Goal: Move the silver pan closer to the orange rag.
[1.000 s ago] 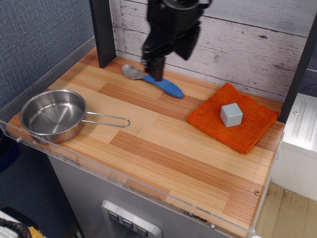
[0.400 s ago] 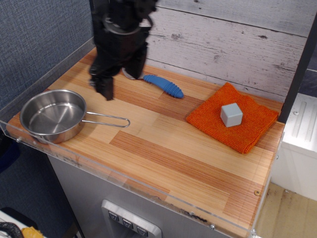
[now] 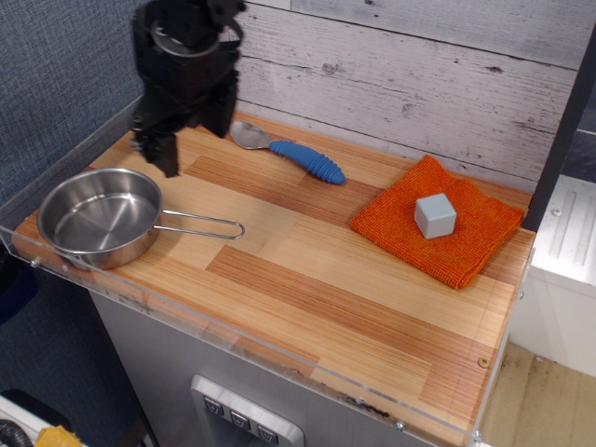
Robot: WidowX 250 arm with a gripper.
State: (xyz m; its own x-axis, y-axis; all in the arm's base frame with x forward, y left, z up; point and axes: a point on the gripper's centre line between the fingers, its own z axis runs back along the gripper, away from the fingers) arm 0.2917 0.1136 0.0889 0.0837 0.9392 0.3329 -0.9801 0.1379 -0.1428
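We recorded a shiny silver steel pan, a bright orange knit rag, a plain grey cube, a blue-handled spoon, a black gripper, and a striped light-wood tabletop.

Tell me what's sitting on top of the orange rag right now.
A grey cube sits on the orange rag, near its middle. Nothing else rests on it. Whatever lies beneath the rag is covered, apart from the wooden tabletop around it.

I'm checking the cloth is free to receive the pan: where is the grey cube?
The grey cube sits on the orange rag, at the table's right side, well right of the blue-handled spoon.
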